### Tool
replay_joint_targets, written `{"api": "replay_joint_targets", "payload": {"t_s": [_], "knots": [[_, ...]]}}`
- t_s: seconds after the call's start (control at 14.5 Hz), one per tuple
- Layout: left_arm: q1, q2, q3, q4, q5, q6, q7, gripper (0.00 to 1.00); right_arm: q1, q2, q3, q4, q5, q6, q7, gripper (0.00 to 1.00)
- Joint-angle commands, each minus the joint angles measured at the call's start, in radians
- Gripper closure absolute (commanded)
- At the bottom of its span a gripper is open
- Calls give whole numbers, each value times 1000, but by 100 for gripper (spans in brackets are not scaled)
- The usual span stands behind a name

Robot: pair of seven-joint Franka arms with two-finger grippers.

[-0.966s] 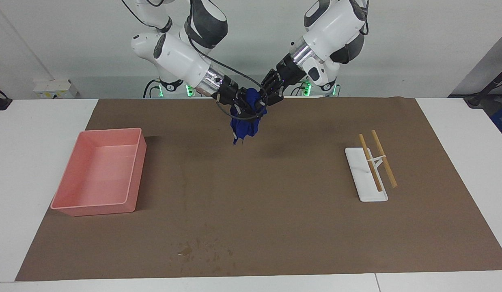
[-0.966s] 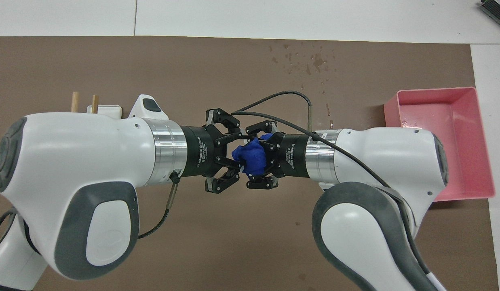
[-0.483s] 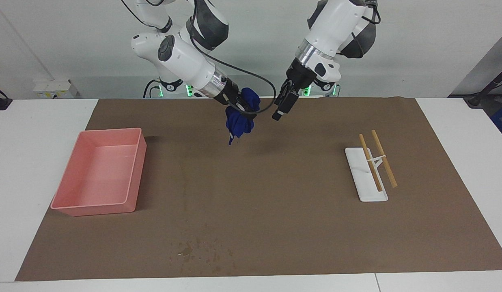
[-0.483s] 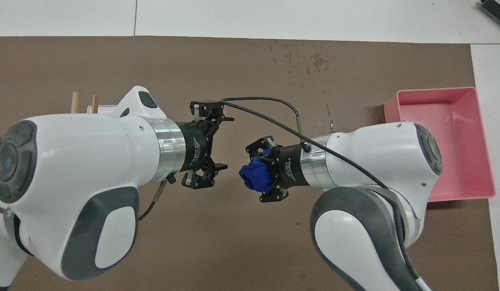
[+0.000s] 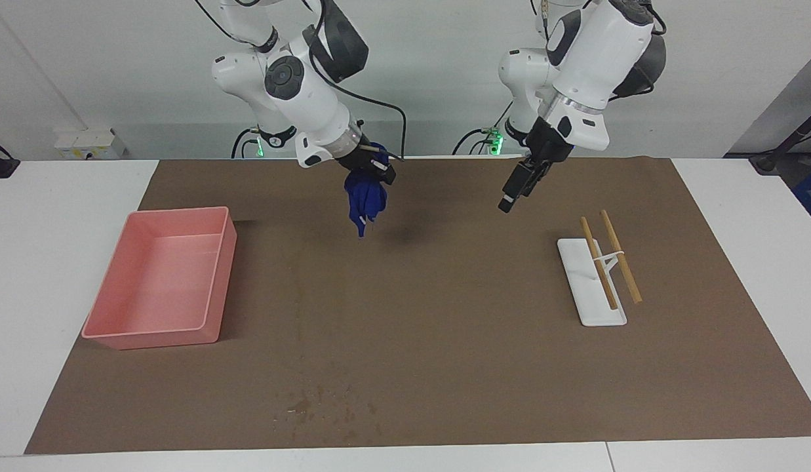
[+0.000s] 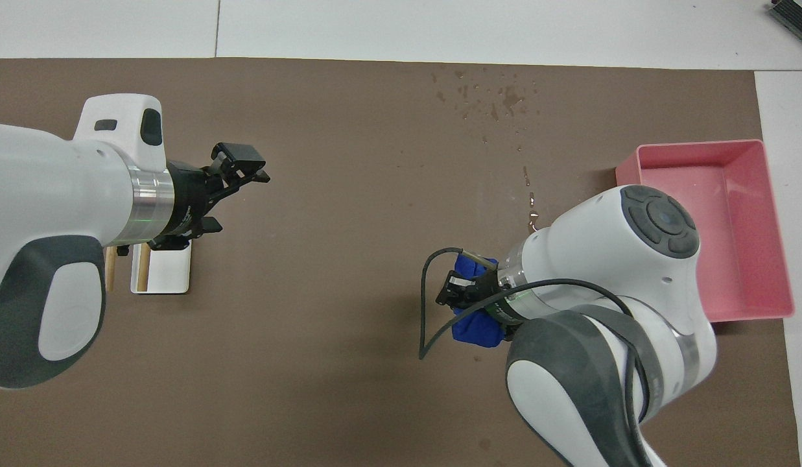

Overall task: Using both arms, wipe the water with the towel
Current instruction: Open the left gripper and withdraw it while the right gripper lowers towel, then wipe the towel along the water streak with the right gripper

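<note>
The deep-blue towel (image 5: pixel 364 200) hangs bunched from my right gripper (image 5: pixel 374 176), which is shut on it above the brown mat, over the part close to the robots. In the overhead view the towel (image 6: pixel 477 329) shows under the right wrist, around the right gripper (image 6: pixel 455 293). My left gripper (image 5: pixel 513 192) is open and holds nothing. It hangs in the air toward the left arm's end, apart from the towel; the overhead view shows the left gripper (image 6: pixel 235 193) with its fingers spread. The water (image 5: pixel 326 406) lies as scattered drops on the mat, far from the robots (image 6: pixel 498 100).
A pink bin (image 5: pixel 176 213) stands at the right arm's end of the mat (image 6: pixel 699 144). A white tray (image 5: pixel 592 308) with two wooden sticks (image 5: pixel 608 259) across it lies at the left arm's end, partly under the left wrist in the overhead view (image 6: pixel 170 279).
The left gripper opened, let go of the towel and swung away toward its own end. The right arm turned its wrist down and carried the hanging towel slightly toward the bin.
</note>
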Motion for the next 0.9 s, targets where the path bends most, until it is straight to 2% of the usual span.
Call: {"api": "replay_joint_targets", "payload": {"t_s": [0.0, 0.07, 0.28, 0.41, 0.55, 0.69, 0.83], "knots": [[18, -21, -8, 16, 155, -115, 262, 0, -58, -27, 6, -9, -105, -65, -222, 100], [20, -18, -6, 36, 201, -160, 335, 0, -101, -35, 6, -24, -118, -79, -247, 100], [72, 14, -6, 154, 238, -350, 631, 0, -221, -75, 6, -111, -190, -104, -547, 100], [119, 48, -8, 242, 243, -457, 759, 0, -258, -110, 9, -185, -190, -81, -509, 100], [141, 77, -3, 300, 217, -520, 773, 0, -284, -122, 7, -262, -182, -53, -470, 100], [211, 73, -2, 294, 162, -516, 770, 0, -287, -110, 9, -311, -158, -21, -459, 100], [225, 66, 0, 285, 158, -518, 776, 0, -289, -104, 9, -368, -112, 29, -458, 100]]}}
